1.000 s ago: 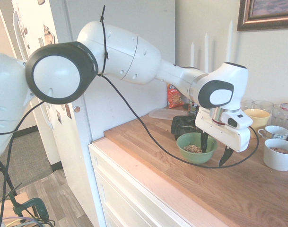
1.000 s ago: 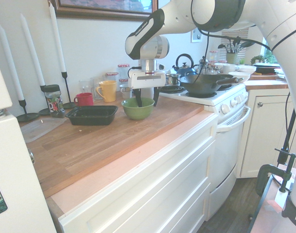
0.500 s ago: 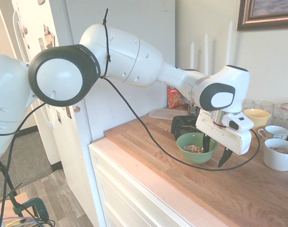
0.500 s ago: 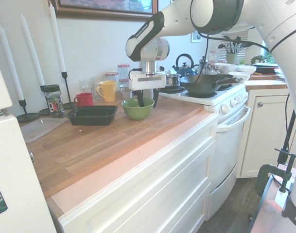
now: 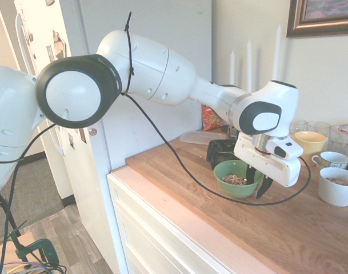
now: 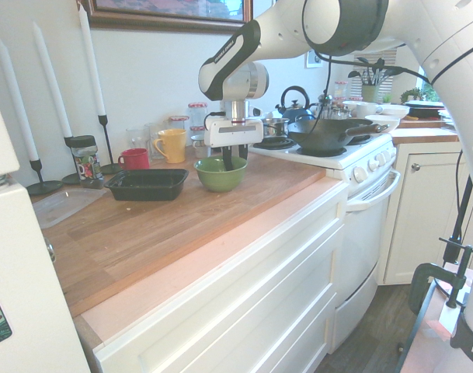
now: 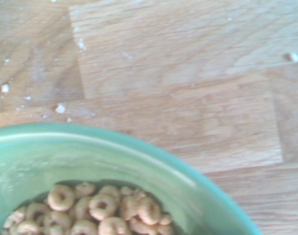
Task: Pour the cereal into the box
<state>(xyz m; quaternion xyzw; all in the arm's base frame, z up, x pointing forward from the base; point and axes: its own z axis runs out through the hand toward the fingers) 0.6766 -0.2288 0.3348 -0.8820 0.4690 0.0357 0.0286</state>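
Comparing this moment with the one a second earlier, the black fingers of the white two-finger gripper are seen drawn much closer together: they had straddled the near wall of the round green bowl widely, and are now narrowed about that rim, one finger inside and one outside. Whether the rim is already pinched cannot be told, but the grasp needed for lifting and tipping is judged to be nearly made. The arm itself has been moved only slightly. The cereal, a small heap of light tan ring-shaped pieces, is seen lying low in the bottom of the bowl, none spilled. The box, a shallow black square plastic tray with sloped walls, is set just beside the bowl on the wooden countertop, toward its back edge, and appears to hold no cereal yet.
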